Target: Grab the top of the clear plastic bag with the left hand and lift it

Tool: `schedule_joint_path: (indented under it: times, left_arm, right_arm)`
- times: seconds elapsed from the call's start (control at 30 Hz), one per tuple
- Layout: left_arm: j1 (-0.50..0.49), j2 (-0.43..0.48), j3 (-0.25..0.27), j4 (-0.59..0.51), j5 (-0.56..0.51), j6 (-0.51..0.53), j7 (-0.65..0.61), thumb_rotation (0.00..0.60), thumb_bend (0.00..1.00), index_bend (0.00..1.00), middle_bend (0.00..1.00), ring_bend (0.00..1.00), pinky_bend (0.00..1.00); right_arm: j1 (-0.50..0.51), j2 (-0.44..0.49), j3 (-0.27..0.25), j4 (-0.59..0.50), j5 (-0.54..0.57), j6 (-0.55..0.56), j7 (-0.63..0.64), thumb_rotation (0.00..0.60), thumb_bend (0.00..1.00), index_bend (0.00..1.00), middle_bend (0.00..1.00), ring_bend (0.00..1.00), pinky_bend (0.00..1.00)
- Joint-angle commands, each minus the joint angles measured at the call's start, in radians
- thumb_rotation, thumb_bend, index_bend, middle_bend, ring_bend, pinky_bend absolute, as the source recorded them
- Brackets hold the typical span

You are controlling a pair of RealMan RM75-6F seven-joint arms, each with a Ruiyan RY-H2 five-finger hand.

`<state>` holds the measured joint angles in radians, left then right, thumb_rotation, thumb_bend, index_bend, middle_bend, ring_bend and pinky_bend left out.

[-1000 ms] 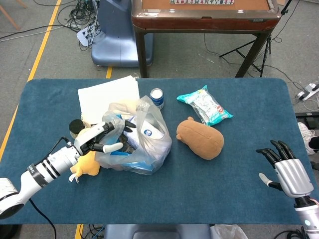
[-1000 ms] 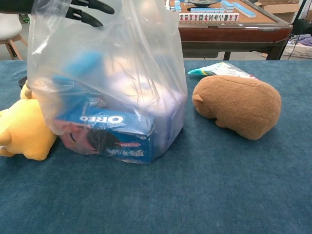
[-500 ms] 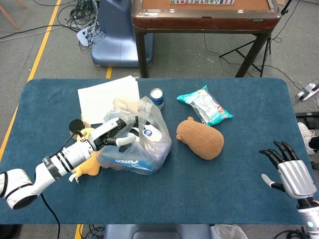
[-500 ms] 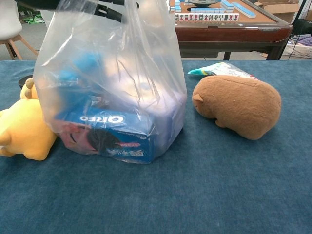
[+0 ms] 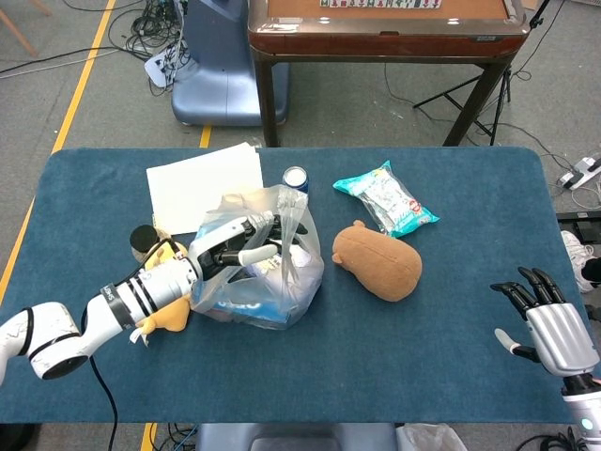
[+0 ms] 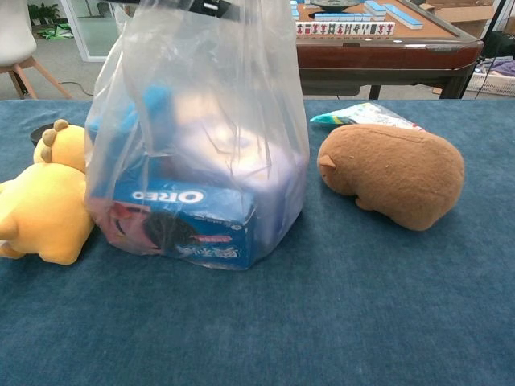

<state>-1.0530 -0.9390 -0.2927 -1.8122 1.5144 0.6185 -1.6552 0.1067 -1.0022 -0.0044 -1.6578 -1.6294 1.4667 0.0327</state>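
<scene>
The clear plastic bag [image 5: 272, 277] stands on the blue table [image 5: 451, 376] left of centre, with a blue Oreo box [image 6: 181, 221] and other packets inside. In the chest view the bag [image 6: 201, 121] narrows toward its top. My left hand [image 5: 249, 246] lies over the bag's top from the left. Its fingers stretch out across the gathered plastic and the thumb sits below them, apart; no closed grip shows. The bag's base rests on the table. My right hand [image 5: 549, 324] hovers at the table's near right corner, fingers spread, holding nothing.
A yellow plush [image 6: 40, 209] lies against the bag's left side. A brown plush [image 5: 376, 260] lies to its right, with a teal snack packet [image 5: 385, 197] behind it. A can [image 5: 295, 177] and white paper [image 5: 202, 183] sit behind the bag. A wooden mahjong table [image 5: 385, 28] stands beyond.
My left hand has moved right and up, from the bag's left flank onto its top, pushing the plastic's left side inward. The right hand has stayed in place.
</scene>
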Motion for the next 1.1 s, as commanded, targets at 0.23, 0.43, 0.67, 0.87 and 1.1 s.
schedule_joint_path:
  times: [0.23, 0.43, 0.67, 0.87, 1.1]
  left_arm:
    - [-0.035, -0.030, -0.029, 0.027, -0.048, -0.034, -0.076, 0.338, 0.19, 0.23, 0.18, 0.19, 0.19]
    - [-0.051, -0.016, -0.052, 0.001, -0.035, -0.076, -0.249, 0.338, 0.19, 0.24, 0.19, 0.19, 0.19]
    - [-0.072, -0.003, -0.048, 0.004, 0.014, -0.095, -0.355, 0.524, 0.19, 0.27, 0.22, 0.23, 0.34]
    - [-0.088, 0.012, -0.033, -0.002, 0.050, -0.092, -0.445, 0.600, 0.19, 0.33, 0.36, 0.41, 0.61]
    - [-0.111, 0.055, -0.013, -0.016, 0.043, -0.125, -0.462, 0.600, 0.19, 0.37, 0.41, 0.44, 0.73]
  right_arm:
    - [0.001, -0.001, 0.001, 0.002, 0.004, -0.005, 0.001, 0.600, 0.24, 0.26, 0.30, 0.08, 0.10]
    - [0.003, 0.000, 0.003, 0.000, 0.005, -0.007, 0.000, 0.600, 0.24, 0.26, 0.30, 0.08, 0.10]
    - [0.003, -0.002, 0.005, 0.004, 0.012, -0.011, 0.003, 0.600, 0.24, 0.26, 0.30, 0.08, 0.10]
    - [0.006, -0.004, 0.007, 0.007, 0.014, -0.015, 0.007, 0.600, 0.24, 0.26, 0.30, 0.08, 0.10]
    - [0.009, -0.009, 0.008, 0.014, 0.015, -0.019, 0.012, 0.600, 0.24, 0.26, 0.30, 0.08, 0.10]
